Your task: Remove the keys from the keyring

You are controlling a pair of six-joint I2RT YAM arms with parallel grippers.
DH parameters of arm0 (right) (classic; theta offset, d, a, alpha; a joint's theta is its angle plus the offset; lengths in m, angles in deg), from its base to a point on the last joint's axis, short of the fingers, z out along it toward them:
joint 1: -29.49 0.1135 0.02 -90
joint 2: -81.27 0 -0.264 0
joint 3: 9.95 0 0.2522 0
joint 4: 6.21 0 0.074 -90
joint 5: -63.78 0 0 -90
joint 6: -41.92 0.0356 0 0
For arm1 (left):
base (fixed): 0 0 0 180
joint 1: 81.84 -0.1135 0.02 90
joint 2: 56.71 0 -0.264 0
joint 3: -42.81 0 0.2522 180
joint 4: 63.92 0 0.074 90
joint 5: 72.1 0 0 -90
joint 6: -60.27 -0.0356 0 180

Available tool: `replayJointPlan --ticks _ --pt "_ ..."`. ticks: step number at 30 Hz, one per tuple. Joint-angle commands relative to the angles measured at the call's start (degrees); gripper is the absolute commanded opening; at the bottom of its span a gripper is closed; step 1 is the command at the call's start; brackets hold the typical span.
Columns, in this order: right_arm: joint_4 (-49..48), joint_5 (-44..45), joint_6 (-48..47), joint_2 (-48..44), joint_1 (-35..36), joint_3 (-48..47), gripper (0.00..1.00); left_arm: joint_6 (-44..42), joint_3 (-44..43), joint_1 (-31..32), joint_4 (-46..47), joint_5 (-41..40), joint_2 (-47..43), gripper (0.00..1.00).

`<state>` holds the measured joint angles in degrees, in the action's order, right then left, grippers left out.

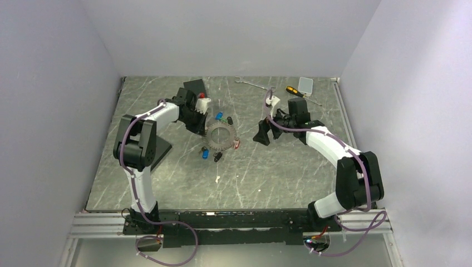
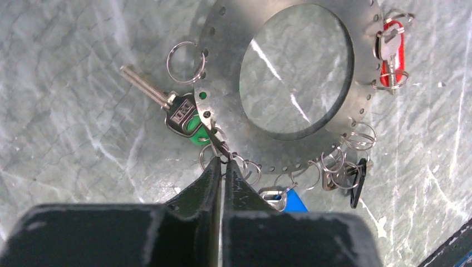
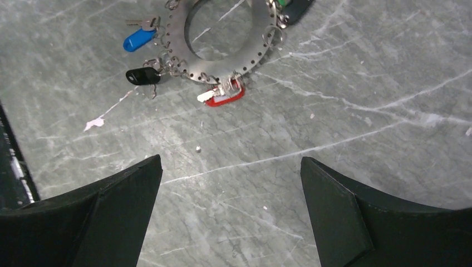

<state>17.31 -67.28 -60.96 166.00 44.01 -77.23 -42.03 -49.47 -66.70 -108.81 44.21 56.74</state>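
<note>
6 keys [image 1: 205, 154] on 1 keyring [image 2: 220, 94]; L fingers [image 2: 209, 183] pinch split ring [image 2: 218, 142]; R fingers [image 3: 128, 189] apart.

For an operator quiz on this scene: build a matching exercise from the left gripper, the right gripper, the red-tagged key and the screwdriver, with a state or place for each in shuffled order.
Column one
1. left gripper
2. right gripper
3. red-tagged key
4. screwdriver

Column two
A. wide open above the table, apart from the keyring
B. lying near the table's far edge
C. closed, tips at the keyring's rim
D. hanging on the keyring's rim

Pairs: 1-C, 2-A, 3-D, 4-B
</note>
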Motion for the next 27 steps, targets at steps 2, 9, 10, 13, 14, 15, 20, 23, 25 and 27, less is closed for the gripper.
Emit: replayJointPlan --ticks 2,9,10,13,14,15,20,23,25,27 --pt "-5.3 6.0 -5.0 -3.3 5.1 1.5 1.0 1.0 -1.0 0.9 -2.9 4.6 -1.2 0.0" --pt "-6.8 6.5 -5.5 -2.7 8.7 2.4 1.0 1.9 -1.7 0.9 -9.4 15.9 -7.1 0.0" --pt "-7.1 6.6 -5.6 -2.6 9.2 2.4 1.0 2.3 -1.6 0.9 -10.0 17.7 -7.8 0.0" --pt "-9.0 8.0 -6.6 -2.7 11.7 3.1 1.0 3.6 -1.7 0.9 -11.4 21.6 -9.8 0.0" --pt "-9.4 8.6 -7.4 -2.7 12.7 3.5 1.0 4.1 -1.9 0.9 -11.8 22.2 -10.3 0.0" --pt "-10.3 9.2 -8.5 -2.8 13.8 3.8 1.0 5.0 -2.1 0.9 -12.0 22.0 -10.7 0.0" --pt "-16.7 9.5 -12.3 -1.9 17.3 5.4 1.0 6.9 -2.6 0.9 -12.6 24.9 -12.4 0.0" --pt "-19.7 8.3 -14.9 -0.6 18.3 5.7 1.0 7.5 -2.5 0.9 -12.8 27.3 -13.1 0.0" --pt "-21.2 8.1 -15.5 0.2 19.2 5.5 1.0 8.1 -2.6 0.9 -13.1 28.3 -13.4 0.0" --pt "-22.6 8.7 -14.6 0.8 20.3 5.1 1.0 8.8 -2.6 0.9 -13.0 29.1 -13.7 0.0"
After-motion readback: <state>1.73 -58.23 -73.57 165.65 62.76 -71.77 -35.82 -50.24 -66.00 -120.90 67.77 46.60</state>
